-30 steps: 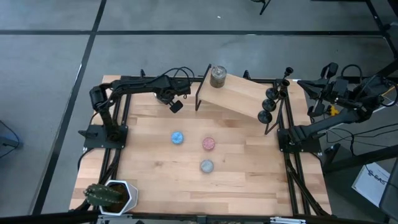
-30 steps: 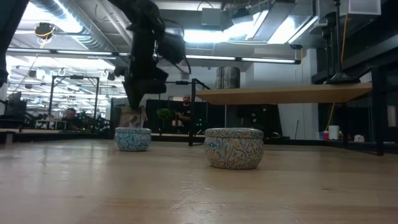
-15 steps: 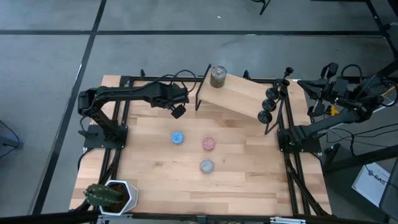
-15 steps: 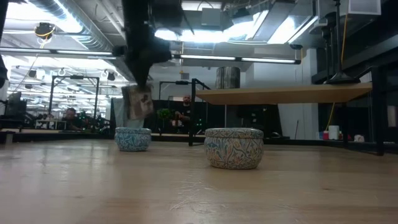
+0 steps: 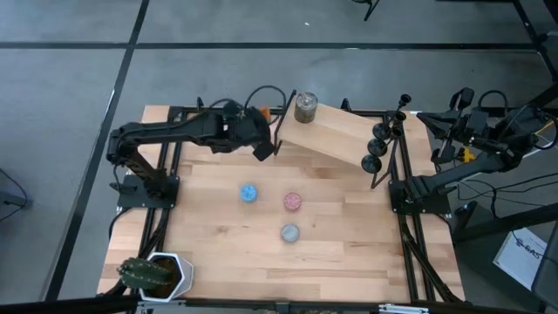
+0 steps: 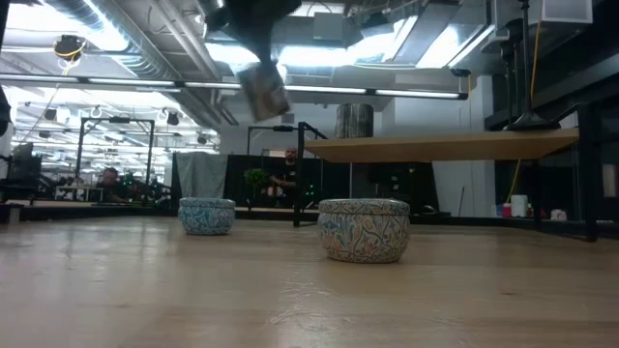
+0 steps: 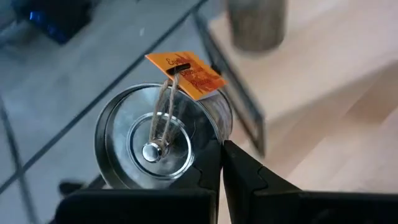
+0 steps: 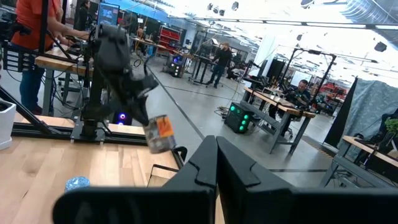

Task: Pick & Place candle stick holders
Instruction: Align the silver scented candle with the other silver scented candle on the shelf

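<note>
Item: my left end effector [image 5: 261, 150] grasping a tagged can [image 7: 163, 135], carrying toward the ramp [image 5: 336, 135]; holders [image 5: 380, 144] next.

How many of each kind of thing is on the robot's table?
Black candle stick holders: 3
Shiny metal cans: 2, one on the raised board, one in the left gripper
Small round discs: 3, blue, pink, grey
Potted cactus: 1
Total: 9
</note>
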`<state>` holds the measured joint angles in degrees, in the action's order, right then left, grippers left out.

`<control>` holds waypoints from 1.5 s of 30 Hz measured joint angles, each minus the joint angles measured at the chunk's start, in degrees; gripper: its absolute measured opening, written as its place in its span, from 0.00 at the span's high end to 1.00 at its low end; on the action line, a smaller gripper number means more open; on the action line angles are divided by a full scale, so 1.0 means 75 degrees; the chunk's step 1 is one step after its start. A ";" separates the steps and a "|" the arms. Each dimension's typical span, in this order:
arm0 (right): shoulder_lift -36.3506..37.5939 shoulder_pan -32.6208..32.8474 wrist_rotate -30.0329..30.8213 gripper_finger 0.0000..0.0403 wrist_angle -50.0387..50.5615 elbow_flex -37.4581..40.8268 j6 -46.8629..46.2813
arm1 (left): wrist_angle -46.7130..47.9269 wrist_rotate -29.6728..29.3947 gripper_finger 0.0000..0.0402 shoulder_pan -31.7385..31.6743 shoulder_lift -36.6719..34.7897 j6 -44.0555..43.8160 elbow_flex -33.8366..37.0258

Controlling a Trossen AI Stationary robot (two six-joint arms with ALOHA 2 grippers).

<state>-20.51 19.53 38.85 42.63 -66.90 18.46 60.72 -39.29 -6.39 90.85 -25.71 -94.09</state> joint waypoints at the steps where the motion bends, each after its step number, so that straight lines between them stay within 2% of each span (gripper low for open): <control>1: 0.0000 0.0000 0.0000 0.99 0.0000 0.0001 0.0000 | -0.0161 -0.0006 0.99 0.0010 0.0000 0.0144 -0.0140; 4: 0.0000 0.0001 0.0000 0.99 0.0000 0.0000 0.0000 | -0.0874 0.0163 1.00 0.0072 -0.0003 0.0712 -0.0398; 10: 0.0000 0.0000 0.0000 0.99 0.0000 0.0001 0.0000 | -0.2460 0.1306 1.00 0.0078 0.0093 0.1736 -0.0434; 23: 0.0000 0.0000 0.0003 0.99 -0.0003 -0.0001 0.0003 | -0.2850 0.2424 1.00 -0.0266 0.1084 0.2718 -0.0418; 45: 0.0003 0.0000 0.0002 0.99 0.0000 -0.0001 0.0002 | -0.3185 0.2585 1.00 -0.0528 0.1612 0.2934 -0.0421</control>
<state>-20.49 19.53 38.87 42.63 -66.92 18.47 36.83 -19.90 -10.35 102.94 -3.70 -97.25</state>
